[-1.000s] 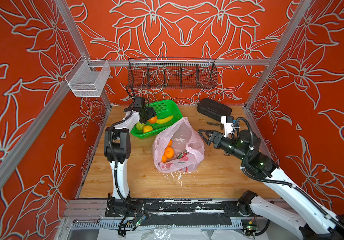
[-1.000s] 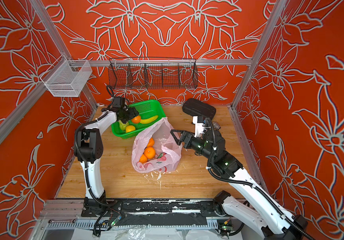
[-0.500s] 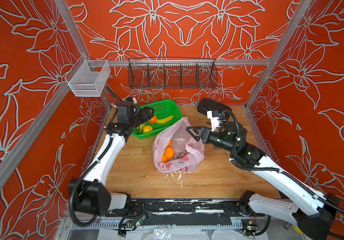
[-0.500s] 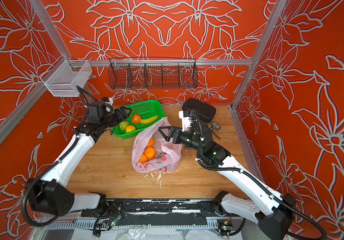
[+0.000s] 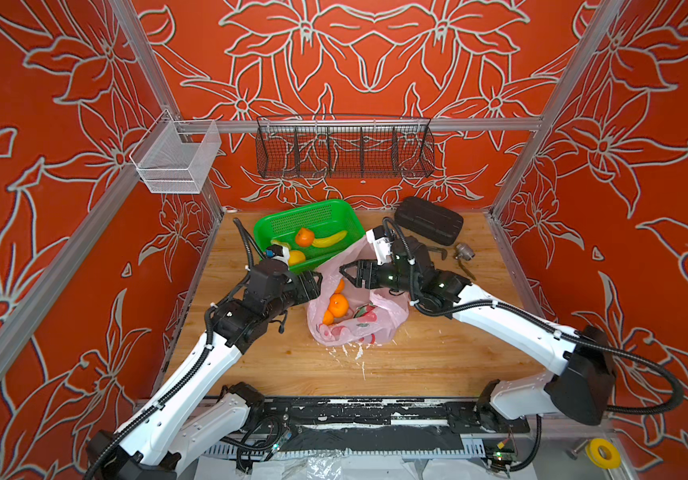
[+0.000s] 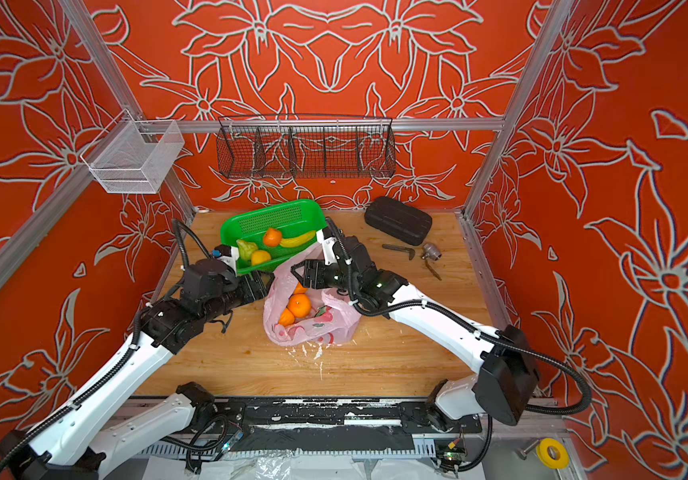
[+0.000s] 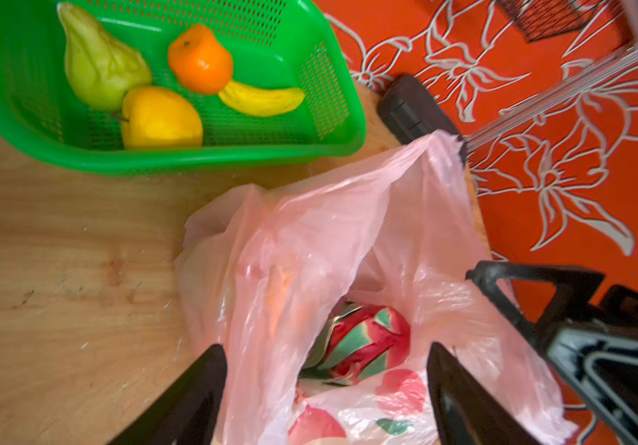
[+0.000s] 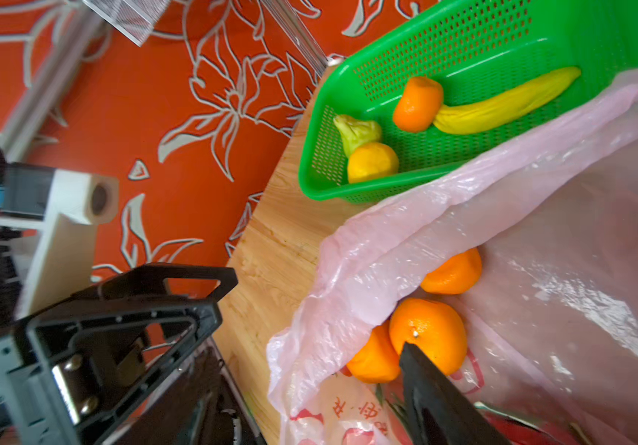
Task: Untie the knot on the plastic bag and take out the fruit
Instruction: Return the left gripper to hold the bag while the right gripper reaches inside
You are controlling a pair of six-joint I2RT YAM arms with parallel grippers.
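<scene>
Top views: a thin, translucent pink plastic bag (image 5: 375, 328) (image 6: 325, 324) lies just beside the green perforated plastic basket (image 5: 305, 208), mouth gaping, with round oranges (image 5: 338, 305) inside. The left gripper (image 5: 313, 286) and right gripper (image 5: 346, 274) flank the mouth, jaws apart on both.

Left wrist: spread black fingers (image 7: 194, 385) straddle the bag film, and a pink-and-green dragon fruit (image 7: 363, 343) shows inside.

Right wrist: three oranges sit under the bag's lip; one finger (image 8: 433, 393) is in front of them.

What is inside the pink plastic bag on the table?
Three oranges and a pink-and-green dragon fruit show through the open mouth of the pink plastic bag. Anything deeper, under these fruits and the folded film, is covered.
</scene>
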